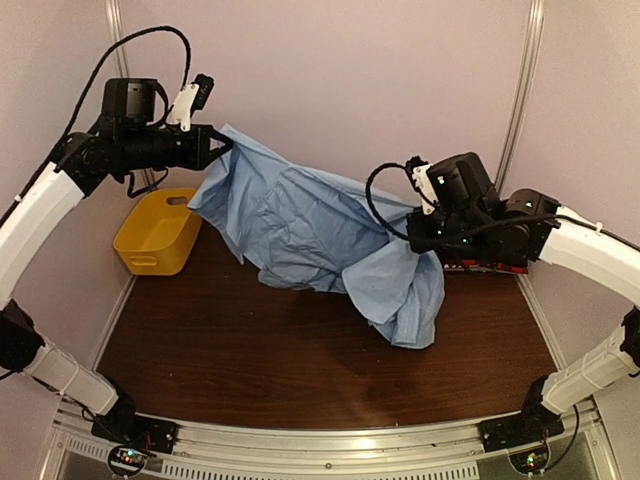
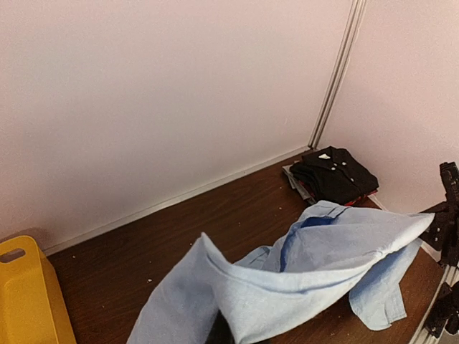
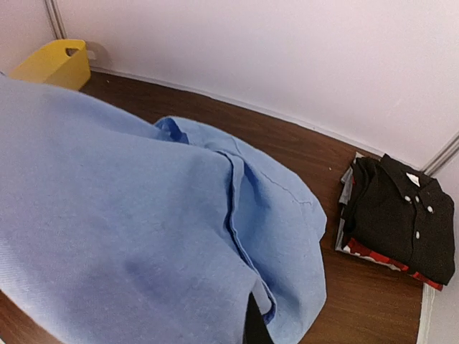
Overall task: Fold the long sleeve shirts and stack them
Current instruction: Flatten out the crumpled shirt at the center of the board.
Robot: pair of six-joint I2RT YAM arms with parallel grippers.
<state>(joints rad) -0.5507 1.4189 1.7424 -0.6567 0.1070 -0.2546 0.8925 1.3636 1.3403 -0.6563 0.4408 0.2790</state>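
Observation:
A light blue long sleeve shirt (image 1: 300,225) hangs stretched in the air between my two grippers, its lower end drooping onto the table (image 1: 405,305). At the back left, my left gripper (image 1: 218,148) is shut on one edge of it. My right gripper (image 1: 412,238) is shut on the opposite part, right of centre. In both wrist views the blue cloth (image 2: 301,265) (image 3: 143,229) covers the fingers almost wholly. A folded black shirt (image 3: 401,215) with pale buttons lies on a red-edged one (image 3: 373,252) at the back right corner; the left wrist view shows that stack (image 2: 333,174) too.
A yellow plastic basket (image 1: 160,232) stands at the table's left edge, below my left arm. The dark wooden table (image 1: 300,360) is walled at the back and sides. The folded stack's red edge (image 1: 485,266) peeks out behind my right arm.

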